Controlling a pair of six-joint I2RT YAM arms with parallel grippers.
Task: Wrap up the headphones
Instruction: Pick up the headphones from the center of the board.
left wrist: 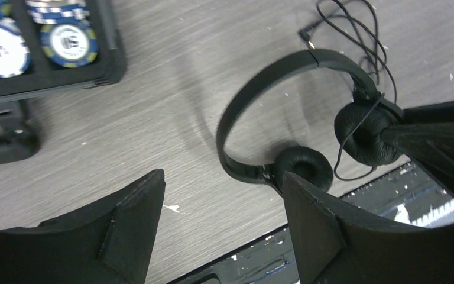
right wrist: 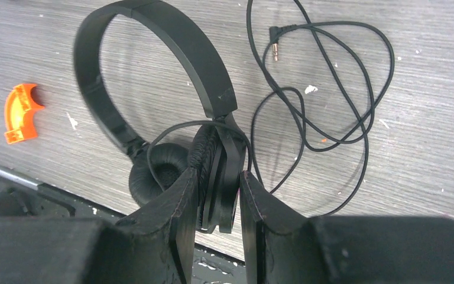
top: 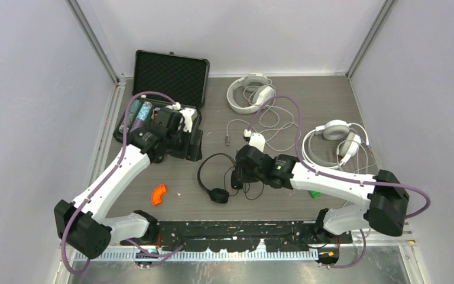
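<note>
The slim black headphones lie on the table at centre front, their thin black cord loose in loops beside them. My right gripper is shut on one ear cup, which stands on edge between the fingers; the other ear cup rests on the table. The right gripper also shows in the top view. My left gripper is open and empty, hovering left of the black headband, beside the case. Two white headphones lie at the back and at the right, with pale cords.
An open black case with poker chips stands at the back left. A small orange curved piece lies near the front edge, left of the black headphones. The black front rail runs along the table's near edge.
</note>
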